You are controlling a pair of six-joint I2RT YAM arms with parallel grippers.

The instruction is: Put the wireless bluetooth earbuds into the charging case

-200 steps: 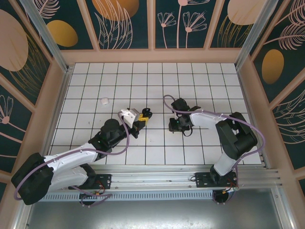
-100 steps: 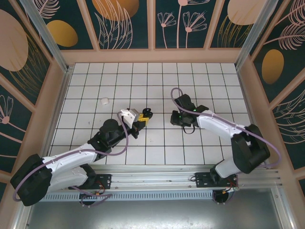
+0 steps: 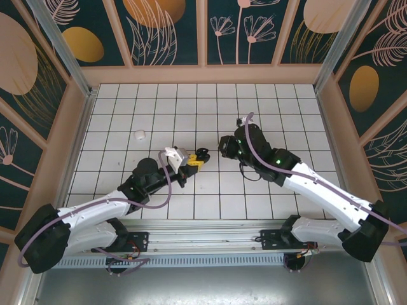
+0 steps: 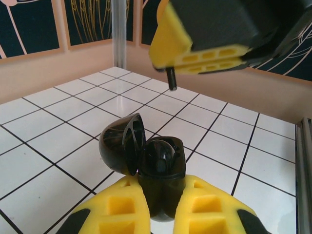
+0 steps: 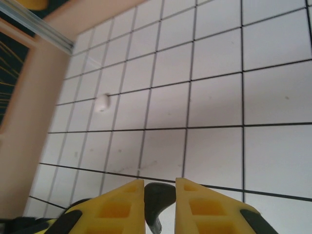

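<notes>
My left gripper (image 4: pixel 162 181) is shut on the black charging case (image 4: pixel 163 163), held upright with its round lid (image 4: pixel 121 144) swung open to the left. The case's cavity is dark, so I cannot tell what lies in it. My right gripper (image 5: pixel 160 184) is shut on a black earbud (image 5: pixel 158 200). In the left wrist view the right gripper (image 4: pixel 195 48) hovers above and slightly behind the case, and the earbud's stem (image 4: pixel 171 78) points down from it. From above, the right gripper (image 3: pixel 224 146) sits just right of the case (image 3: pixel 202 154) and the left gripper (image 3: pixel 193 160).
A small whitish object (image 3: pixel 139 134) lies on the white tiled floor (image 3: pixel 191 101) to the left, also on the tiles in the right wrist view (image 5: pixel 101 103); it is too small to identify. Wooden walls enclose the floor, and a metal rail (image 3: pixel 210 232) runs along the near edge.
The right arm has risen with the earbud, from near the tiles right of centre to well above them. The left gripper with the case has barely shifted.
</notes>
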